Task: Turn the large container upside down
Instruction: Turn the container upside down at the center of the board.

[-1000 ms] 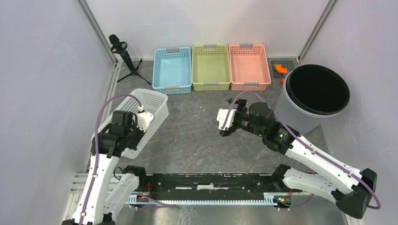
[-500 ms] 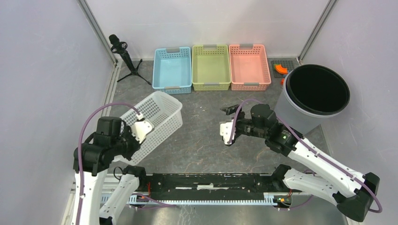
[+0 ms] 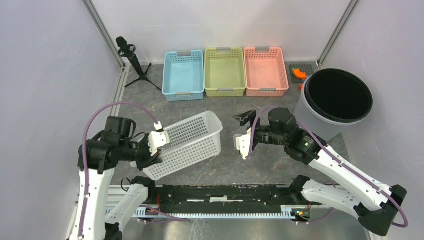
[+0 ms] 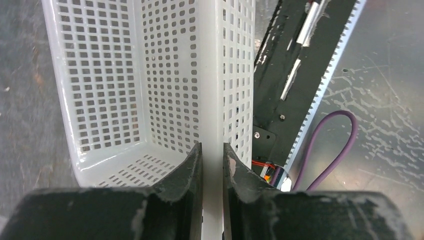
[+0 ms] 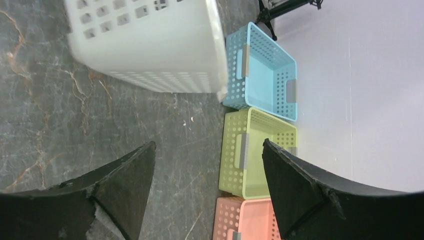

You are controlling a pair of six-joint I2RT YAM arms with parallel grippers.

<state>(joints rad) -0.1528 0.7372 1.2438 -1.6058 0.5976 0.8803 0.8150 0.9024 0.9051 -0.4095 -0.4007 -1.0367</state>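
Observation:
The large container is a white perforated basket [image 3: 192, 141], lifted and tilted with its open mouth facing up and toward the back. My left gripper [image 3: 153, 149] is shut on the basket's rim at its left end. In the left wrist view the fingers [image 4: 190, 165] pinch the white rim wall [image 4: 212, 100]. My right gripper [image 3: 244, 133] is open and empty, just right of the basket and apart from it. The right wrist view shows the basket [image 5: 150, 45] ahead of the spread jaws.
Blue [image 3: 183, 75], green [image 3: 225, 71] and pink [image 3: 265, 70] baskets stand in a row at the back. A big grey bin [image 3: 320, 117] stands at the right, with an orange object [image 3: 300, 73] behind it. A black tripod [image 3: 132, 57] is at the back left. The black base rail [image 3: 225, 192] runs along the front.
My left arm has swung the white basket rightward toward the middle and tipped it further. My right gripper has turned, facing the basket.

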